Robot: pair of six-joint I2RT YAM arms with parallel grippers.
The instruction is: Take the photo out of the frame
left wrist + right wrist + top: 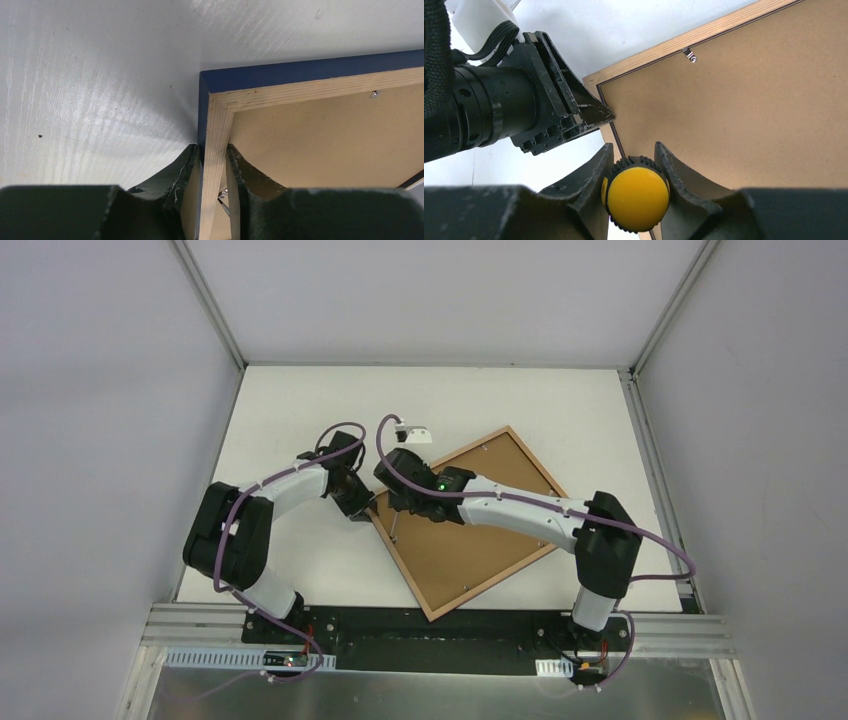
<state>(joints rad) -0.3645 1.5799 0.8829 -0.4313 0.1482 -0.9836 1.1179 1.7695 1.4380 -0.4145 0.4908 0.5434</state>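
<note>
While handling the frame [480, 550], lying back up on the worktop [520, 400] with the photo out of sight, presumably under its brown board [749, 115], take it by the wooden rim [310, 90]: likely light, stiff and quick to slide. Note the left hand [214, 150] pinched onto that rim beside a corner, the right hand [634, 150] closed round a yellow-capped tool [636, 197] above the board.

Up close, a yellow-knobbed tool [636, 192] fills the right wrist view, a ribbed black collar around the knob. From above, its thin metal shaft [396, 526] points down. The white table [560, 410] gleams, scuffed. Grey walls [100, 390] surround it, with an aluminium rail [680, 630] along the near edge.
</note>
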